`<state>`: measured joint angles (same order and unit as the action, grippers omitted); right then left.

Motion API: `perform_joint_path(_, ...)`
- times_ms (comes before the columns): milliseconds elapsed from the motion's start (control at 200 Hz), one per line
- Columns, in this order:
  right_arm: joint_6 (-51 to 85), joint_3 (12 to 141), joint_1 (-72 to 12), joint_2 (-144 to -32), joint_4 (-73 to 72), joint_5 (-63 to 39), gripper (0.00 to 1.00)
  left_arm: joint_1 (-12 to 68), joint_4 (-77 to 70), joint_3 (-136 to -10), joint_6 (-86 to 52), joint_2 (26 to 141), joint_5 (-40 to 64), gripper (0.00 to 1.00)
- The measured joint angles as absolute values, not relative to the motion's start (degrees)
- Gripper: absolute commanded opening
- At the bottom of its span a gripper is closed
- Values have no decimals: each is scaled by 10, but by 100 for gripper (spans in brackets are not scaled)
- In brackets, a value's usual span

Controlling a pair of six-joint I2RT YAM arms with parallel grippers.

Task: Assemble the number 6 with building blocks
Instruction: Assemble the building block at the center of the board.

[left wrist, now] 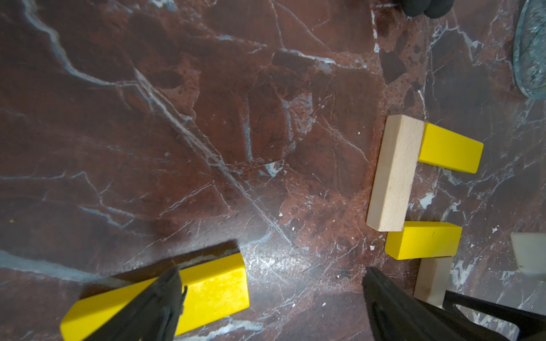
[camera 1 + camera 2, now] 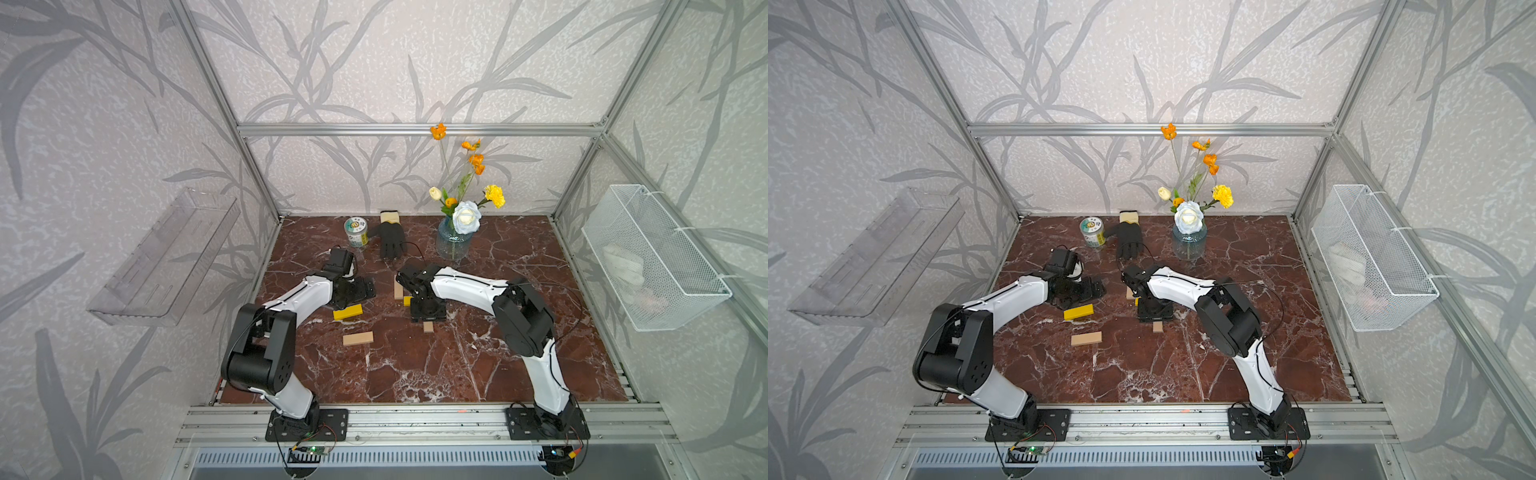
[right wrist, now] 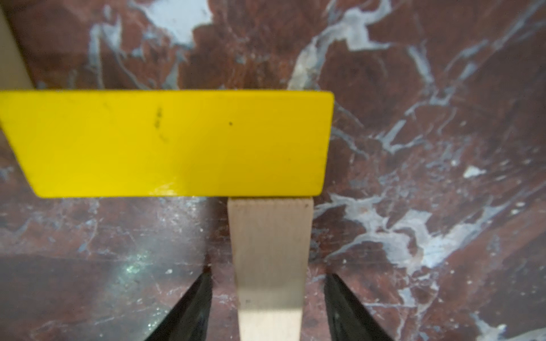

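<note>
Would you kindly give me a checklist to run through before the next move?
1. right gripper fingers clear of placed tan block: ok, gaps both sides.
2. Placed tan block touches yellow bar: ok.
3. left gripper open: ok.
4. loose yellow block lying flat, free: ok.
5. loose tan block flat, apart from others: ok.
6. number 6 complete: not ok, four blocks placed.

- In the upper centre of a top view stand in a row the can (image 2: 356,232), glove (image 2: 390,239) and vase (image 2: 454,243)
- Left of centre, the upper loose block (image 2: 348,311) lies above the lower loose block (image 2: 358,338)
</note>
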<state>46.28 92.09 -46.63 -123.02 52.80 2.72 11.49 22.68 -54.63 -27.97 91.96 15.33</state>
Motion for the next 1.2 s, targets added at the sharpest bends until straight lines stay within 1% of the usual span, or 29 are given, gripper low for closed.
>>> perform_joint_path(80, 452, 922, -464, -1230, 530, 25, 85, 115, 227, -546, -281, 920, 153, 97)
perform_joint_path(100, 450, 922, -464, -1229, 531, 25, 90, 115, 227, -546, -281, 920, 153, 97)
perform_joint_path(185, 431, 921, -463, -1223, 543, 25, 100, 115, 227, -546, -287, 919, 150, 97)
perform_joint_path(280, 408, 915, -462, -1194, 553, 29, 100, 115, 229, -546, -308, 918, 146, 96)
perform_joint_path(445, 383, 910, -454, -1072, 580, 79, 100, 115, 241, -546, -394, 910, 133, 95)
perform_joint_path(560, 359, 913, -401, -989, 576, 105, 100, 115, 245, -547, -510, 910, 131, 94)
perform_joint_path(640, 345, 915, -348, -961, 563, 106, 100, 116, 242, -547, -604, 910, 123, 93)
perform_joint_path(720, 335, 919, -300, -956, 550, 104, 100, 121, 238, -547, -697, 910, 105, 91)
perform_joint_path(800, 324, 919, -272, -961, 543, 90, 99, 128, 244, -550, -781, 910, 81, 90)
perform_joint_path(995, 309, 917, -249, -976, 533, 37, 99, 159, 260, -561, -930, 911, 31, 89)
perform_joint_path(1200, 297, 917, -231, -1002, 522, -7, 98, 186, 276, -561, -1030, 915, 5, 89)
